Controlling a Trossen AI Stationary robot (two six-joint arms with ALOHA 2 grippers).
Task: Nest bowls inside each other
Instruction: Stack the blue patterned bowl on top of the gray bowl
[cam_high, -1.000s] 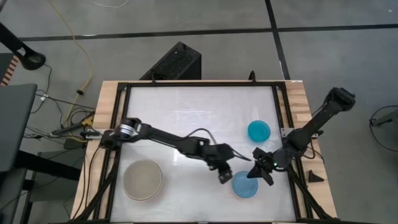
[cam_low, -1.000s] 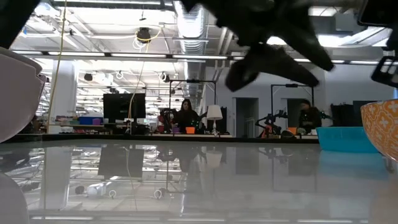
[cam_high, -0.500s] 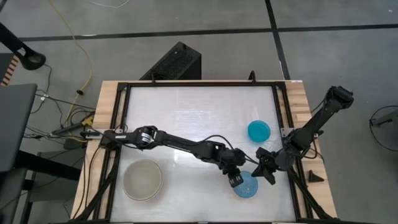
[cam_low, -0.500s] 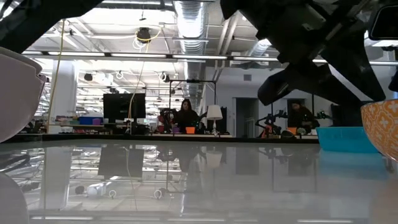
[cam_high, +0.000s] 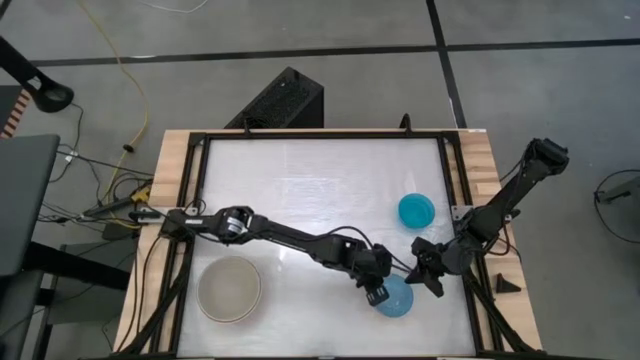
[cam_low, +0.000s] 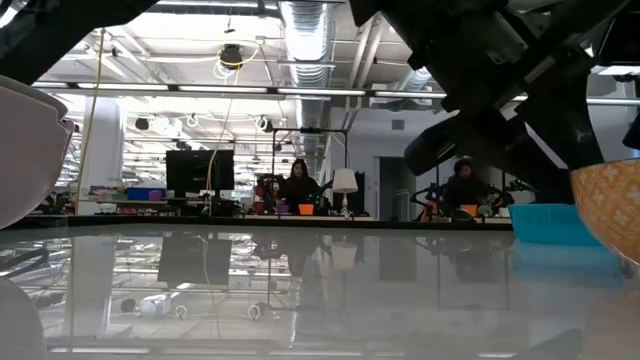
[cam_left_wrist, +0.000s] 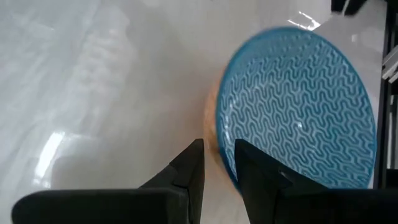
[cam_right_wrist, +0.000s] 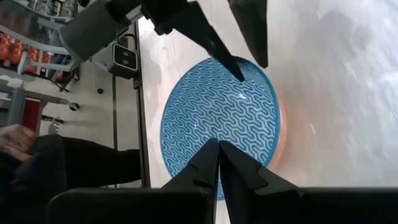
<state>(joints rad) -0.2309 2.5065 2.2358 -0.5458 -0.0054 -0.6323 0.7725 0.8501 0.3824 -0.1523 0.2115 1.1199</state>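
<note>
The light blue bowl (cam_high: 395, 298), zigzag-patterned inside and orange outside, sits near the table's front right. My left gripper (cam_high: 376, 292) has reached across to its left rim and is shut on it. My right gripper (cam_high: 411, 279) is shut and hovers at the bowl's right side. The small teal bowl (cam_high: 415, 210) rests on its base farther back. The large cream-white bowl (cam_high: 229, 288) stands at the front left. The low view shows the blue bowl's orange wall (cam_low: 610, 205). My left gripper (cam_left_wrist: 219, 144) has the light blue bowl's rim (cam_left_wrist: 219, 124) on its left side, one finger inside the bowl and one outside. The fingers slant down from the table's left. The bowl looks slightly tipped in the low view. My right gripper (cam_right_wrist: 218, 144): whether its tips touch the bowl cannot be told.
A black frame (cam_high: 200, 200) borders the white table top. Open table lies between the cream-white bowl and the blue one, and across the far half. People sit at desks in the room behind.
My left gripper has gone toward the table's right and near edges and down, from beside the light blue bowl onto its left rim. In the low view the bowl's orange wall now stands tipped.
</note>
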